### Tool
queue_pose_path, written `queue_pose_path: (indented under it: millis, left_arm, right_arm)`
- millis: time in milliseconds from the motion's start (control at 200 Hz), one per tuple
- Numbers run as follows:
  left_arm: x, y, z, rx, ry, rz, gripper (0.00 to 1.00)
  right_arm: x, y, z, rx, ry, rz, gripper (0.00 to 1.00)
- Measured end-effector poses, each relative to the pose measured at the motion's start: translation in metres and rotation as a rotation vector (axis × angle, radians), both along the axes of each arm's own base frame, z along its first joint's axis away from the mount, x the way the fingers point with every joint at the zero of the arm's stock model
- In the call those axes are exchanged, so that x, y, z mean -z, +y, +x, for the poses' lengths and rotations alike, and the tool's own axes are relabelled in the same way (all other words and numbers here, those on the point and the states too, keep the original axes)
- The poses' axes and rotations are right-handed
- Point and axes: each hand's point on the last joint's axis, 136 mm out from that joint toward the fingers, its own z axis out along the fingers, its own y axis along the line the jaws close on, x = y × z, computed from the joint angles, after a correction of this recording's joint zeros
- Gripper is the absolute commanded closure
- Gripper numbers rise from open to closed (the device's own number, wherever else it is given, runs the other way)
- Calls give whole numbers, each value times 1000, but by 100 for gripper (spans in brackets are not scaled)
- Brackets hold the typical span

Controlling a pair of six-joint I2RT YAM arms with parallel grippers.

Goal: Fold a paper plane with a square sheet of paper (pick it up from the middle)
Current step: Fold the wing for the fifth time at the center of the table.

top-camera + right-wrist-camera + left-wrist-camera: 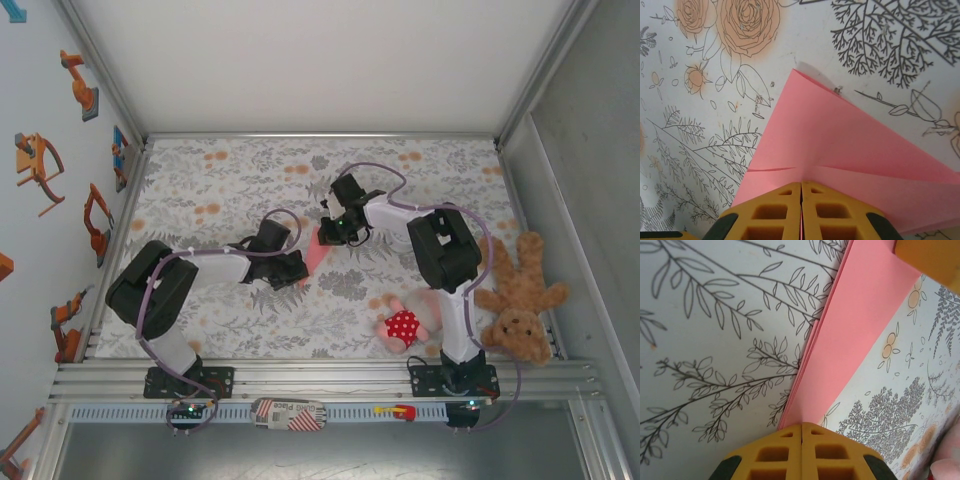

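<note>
While both arms meet mid-table in the overhead view, the left gripper [298, 270] and right gripper [333, 232] hold a narrow pink plane [320, 252] between them, well apart from the doll [404, 324] and teddy [520, 300]. On the left wrist camera, jaws pressed together pinch the stacked layers of the folded plane [850, 330] at one end. On the right wrist camera, closed jaws clamp the plane [840, 135] at its wide end, a crease running from them. Judging by the dart shape, most folds look done; spreading the wings and setting it down seem left
</note>
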Motion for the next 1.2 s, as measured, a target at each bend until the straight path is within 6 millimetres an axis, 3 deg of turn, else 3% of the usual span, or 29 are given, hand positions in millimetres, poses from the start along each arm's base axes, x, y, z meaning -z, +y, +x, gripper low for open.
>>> queue_pose_path:
  millis: [265, 491, 626, 786, 921, 1112, 1202]
  left_arm:
    - [-15, -2, 0, 3, -18, -20, 96]
    - [-38, -22, 37, -21, -93, -56, 99]
    - [-26, -27, 53, -41, -80, -38, 100]
    - [0, -21, 48, -55, -25, 20, 100]
    - [0, -20, 48, -60, -28, 32, 100]
    - [1, -19, 47, -64, -38, 51, 100]
    - [1, -19, 48, -65, -40, 53, 100]
  right_arm:
    - [2, 0, -1, -2, -2, 4, 93]
    - [2, 0, -1, 5, -8, 40, 93]
    - [1, 0, -1, 12, -6, 56, 93]
    - [0, 0, 0, 14, -6, 67, 94]
    - [-4, 0, 0, 20, -4, 74, 94]
    - [-34, -1, -2, 24, -50, 110, 95]
    - [-39, -3, -6, 29, -55, 117, 96]
